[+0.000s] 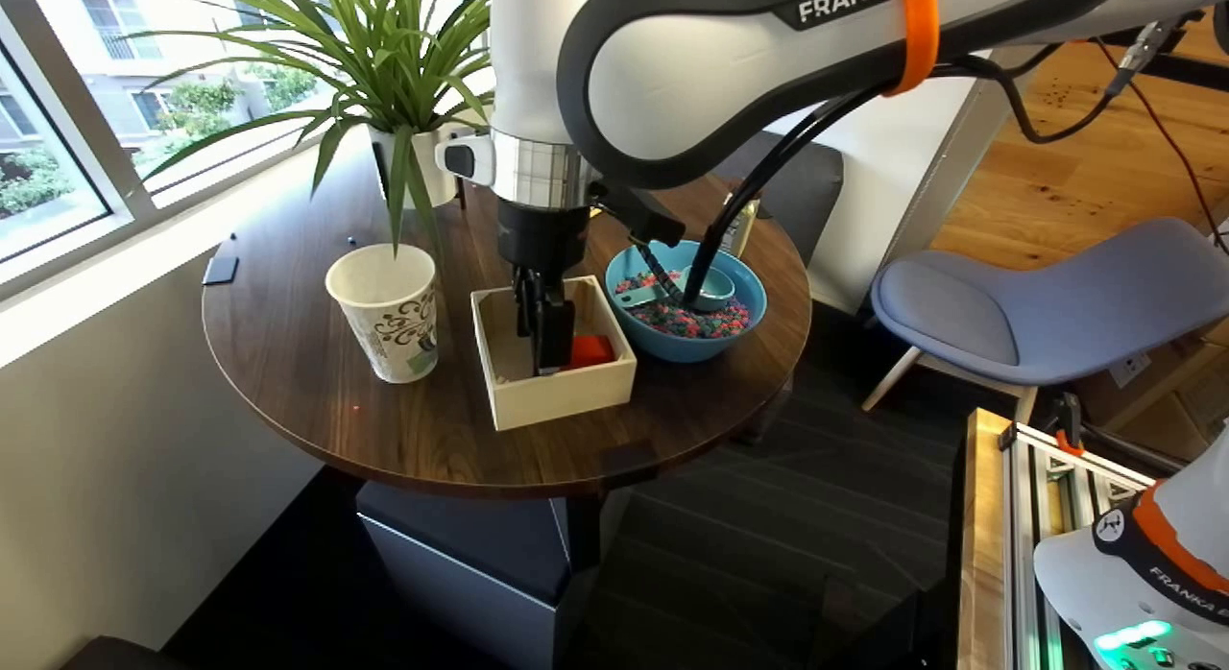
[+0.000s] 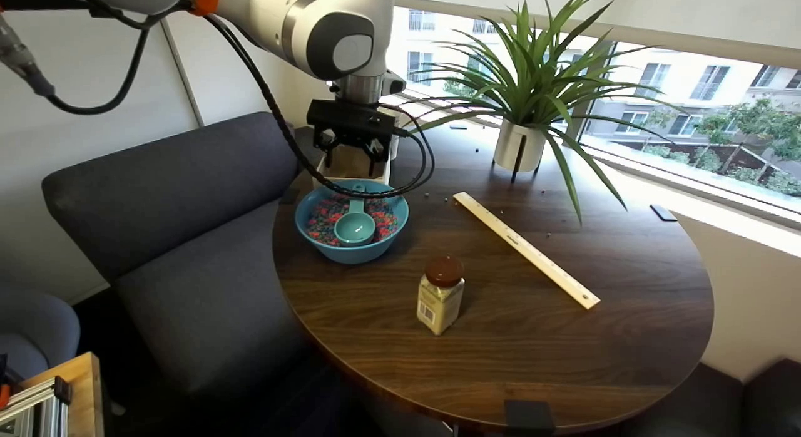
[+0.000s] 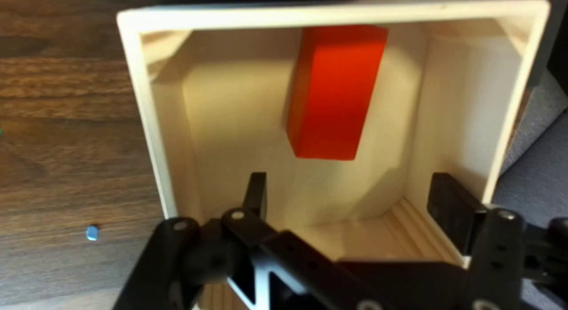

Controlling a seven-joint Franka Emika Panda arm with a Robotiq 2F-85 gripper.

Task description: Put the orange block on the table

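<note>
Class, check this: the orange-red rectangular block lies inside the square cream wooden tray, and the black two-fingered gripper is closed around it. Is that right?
Not quite: the wrist view shows the gripper open, not closed around the orange-red block. The block does lie inside the cream tray.

The bright orange-red block [image 3: 337, 97], oblong and flat-faced, rests inside the square cream tray [image 1: 565, 397], set slightly askew to its walls, one end meeting the rim line in the wrist view, while the round, dark brown, wood-grained desk [image 2: 519, 340] carries the tray.
</note>
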